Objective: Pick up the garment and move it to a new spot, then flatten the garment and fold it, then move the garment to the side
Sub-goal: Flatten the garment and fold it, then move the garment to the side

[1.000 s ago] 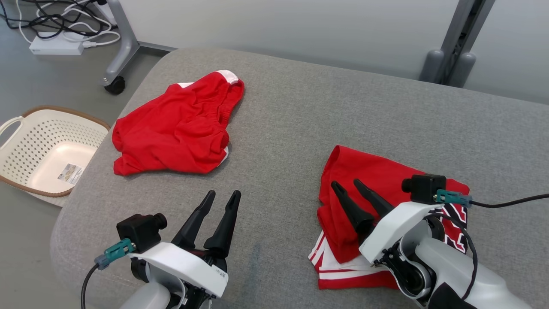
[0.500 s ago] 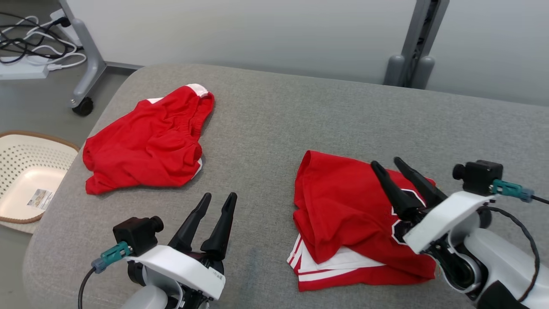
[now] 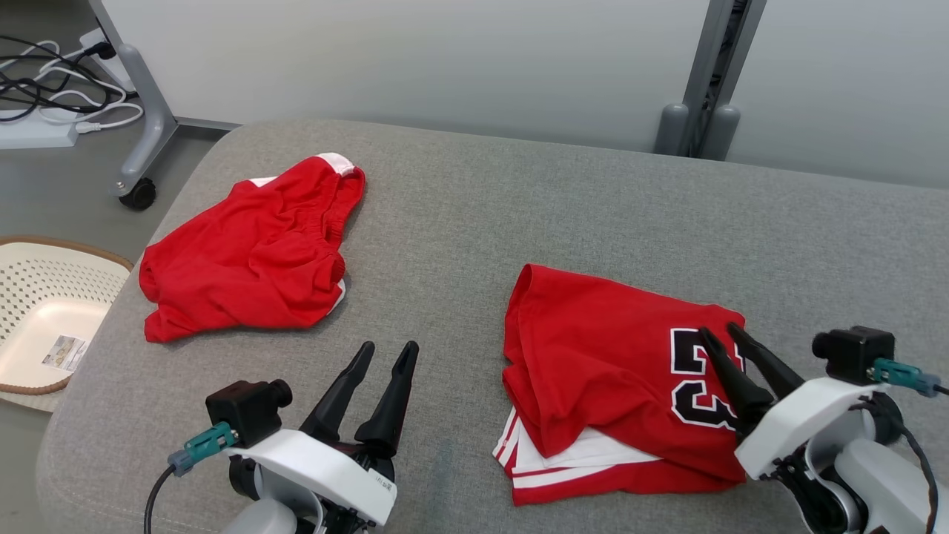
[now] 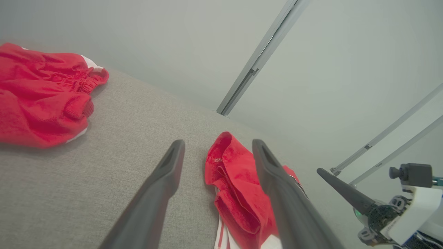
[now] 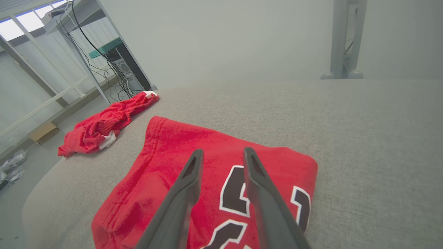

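Observation:
A folded red jersey [image 3: 593, 356] with black-and-white numbers lies on the grey cushion [image 3: 519, 200], right of centre. It also shows in the right wrist view [image 5: 166, 155] and the left wrist view [image 4: 235, 162]. My right gripper [image 3: 718, 330] hovers over the jersey's right edge, above the numbers. Its fingers [image 5: 223, 150] stand a little apart with nothing between them. A crumpled red garment [image 3: 252, 256] with a white trim lies at the cushion's far left [image 5: 104, 126] [image 4: 34, 100]. My left gripper [image 3: 389, 347] stands open and empty near the front edge, between the two garments [image 4: 218, 142].
A cream perforated basket [image 3: 22, 252] sits on the floor off the cushion's left edge. Behind it are a wheeled stand leg [image 3: 141, 111] and loose cables [image 3: 44, 81]. A grey post [image 3: 697, 111] rises behind the cushion against the wall.
The head camera has turned. My right gripper has drawn back from the middle of the folded jersey to its right edge, and its fingers have narrowed. The left gripper has held still.

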`<state>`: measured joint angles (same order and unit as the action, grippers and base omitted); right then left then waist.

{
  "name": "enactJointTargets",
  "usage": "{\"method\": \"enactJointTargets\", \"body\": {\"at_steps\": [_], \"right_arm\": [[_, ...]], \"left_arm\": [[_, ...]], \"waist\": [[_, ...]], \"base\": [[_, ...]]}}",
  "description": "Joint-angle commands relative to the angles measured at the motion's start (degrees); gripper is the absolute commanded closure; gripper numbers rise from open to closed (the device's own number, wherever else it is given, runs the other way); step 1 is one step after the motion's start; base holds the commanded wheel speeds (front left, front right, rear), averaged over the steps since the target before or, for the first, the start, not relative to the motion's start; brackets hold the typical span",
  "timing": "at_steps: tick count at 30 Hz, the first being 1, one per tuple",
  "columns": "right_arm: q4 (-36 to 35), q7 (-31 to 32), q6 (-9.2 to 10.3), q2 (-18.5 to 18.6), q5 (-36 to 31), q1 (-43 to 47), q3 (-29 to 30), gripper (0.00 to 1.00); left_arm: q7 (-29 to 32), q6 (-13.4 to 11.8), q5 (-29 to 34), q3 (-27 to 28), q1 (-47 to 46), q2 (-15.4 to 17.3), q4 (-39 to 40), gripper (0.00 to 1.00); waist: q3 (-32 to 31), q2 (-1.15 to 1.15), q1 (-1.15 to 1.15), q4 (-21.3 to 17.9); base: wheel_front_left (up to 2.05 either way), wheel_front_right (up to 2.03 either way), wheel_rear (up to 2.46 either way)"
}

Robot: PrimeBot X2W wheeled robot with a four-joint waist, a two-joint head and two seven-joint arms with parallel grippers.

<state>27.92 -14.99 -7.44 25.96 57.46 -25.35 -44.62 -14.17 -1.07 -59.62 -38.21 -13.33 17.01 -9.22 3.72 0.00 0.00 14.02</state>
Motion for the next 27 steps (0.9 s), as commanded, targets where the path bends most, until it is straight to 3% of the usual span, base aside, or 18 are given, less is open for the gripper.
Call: {"method": "enactJointTargets", "body": {"at_steps": [1, 15, 25, 26, 27], "right_arm": [[1.2, -0.1, -0.11, 0.2, 0.5, 0.9, 0.8, 0.0], [9.5, 2.0, -0.11, -1.8, 8.0, 3.4, 3.4, 0.0], [7.5, 7.5, -0.11, -3.3, 17.4, 4.8, 2.1, 0.0], [7.2, 7.4, -0.1, -3.1, 17.7, 4.7, 1.9, 0.02], [6.9, 7.1, -0.11, -2.9, 17.9, 4.5, 1.8, 0.57]], "left_arm": [[-0.1, 0.1, -0.2, 0.1, 0.3, 0.0, 0.0, 0.0], [0.1, 0.0, 0.2, -0.1, -1.2, 0.3, -0.1, 0.0], [0.3, -0.4, 0.4, 0.0, -1.4, 0.6, 0.2, 0.0], [0.2, -0.4, 0.4, 0.0, -1.4, 0.7, 0.2, 0.0], [0.2, -0.4, 0.3, 0.0, -1.3, 0.6, 0.2, 0.0]], "waist": [[0.2, 0.0, 0.0, 0.1], [2.4, 0.0, 0.0, 0.9], [3.2, 0.0, 0.0, 0.9], [3.2, 0.0, 0.0, 0.9], [3.2, 0.0, 0.0, 0.8]], "base": [[0.0, 0.0, 0.0], [0.0, 0.0, 0.0], [0.0, 0.0, 0.0], [0.0, 0.0, 0.0], [0.0, 0.0, 0.0]]}}
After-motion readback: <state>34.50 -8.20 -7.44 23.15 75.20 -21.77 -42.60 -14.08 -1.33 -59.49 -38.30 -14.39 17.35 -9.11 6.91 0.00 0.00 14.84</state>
